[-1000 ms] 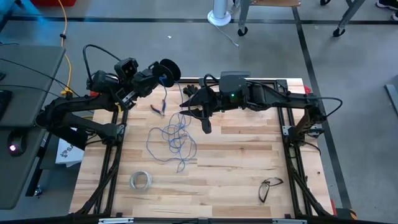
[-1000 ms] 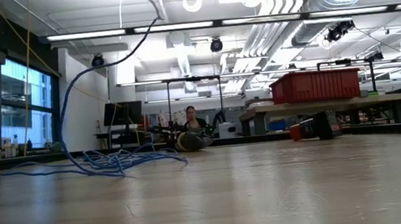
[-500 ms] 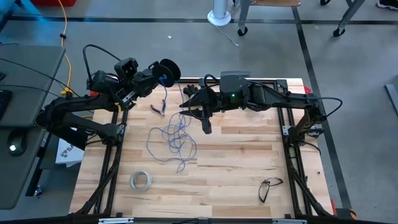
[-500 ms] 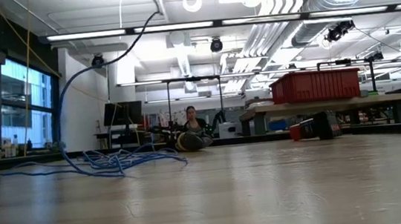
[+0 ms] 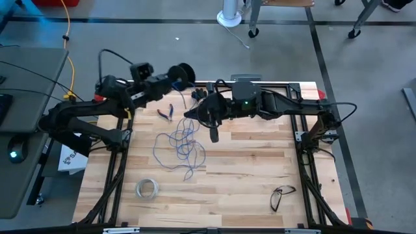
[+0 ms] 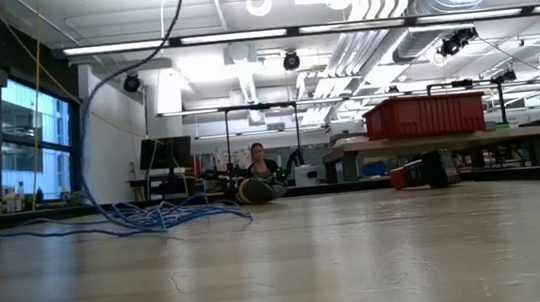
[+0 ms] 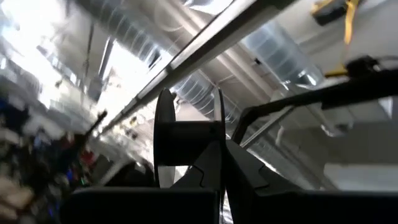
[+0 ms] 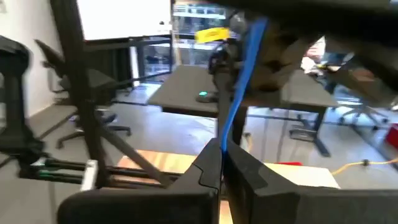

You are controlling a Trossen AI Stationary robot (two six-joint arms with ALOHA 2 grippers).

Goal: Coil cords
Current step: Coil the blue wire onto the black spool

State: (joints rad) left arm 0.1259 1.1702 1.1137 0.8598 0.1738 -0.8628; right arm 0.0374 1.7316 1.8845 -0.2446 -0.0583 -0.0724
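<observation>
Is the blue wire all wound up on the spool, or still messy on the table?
Mostly still messy. The wire lies in loose loops on the table, while the spool sits up in the left hand.

Wire tangle blocked table centre; tape and glasses flanked it nearer front; between them lay open board.

You have a light wooden plank table carrying everything. A loose tangle of thin bluish wire lies on it left of centre. Near the front left corner sits a whitish ring of tape. Dark-framed glasses rest toward the front right. Small red-handled pliers lie near the back left edge.
</observation>
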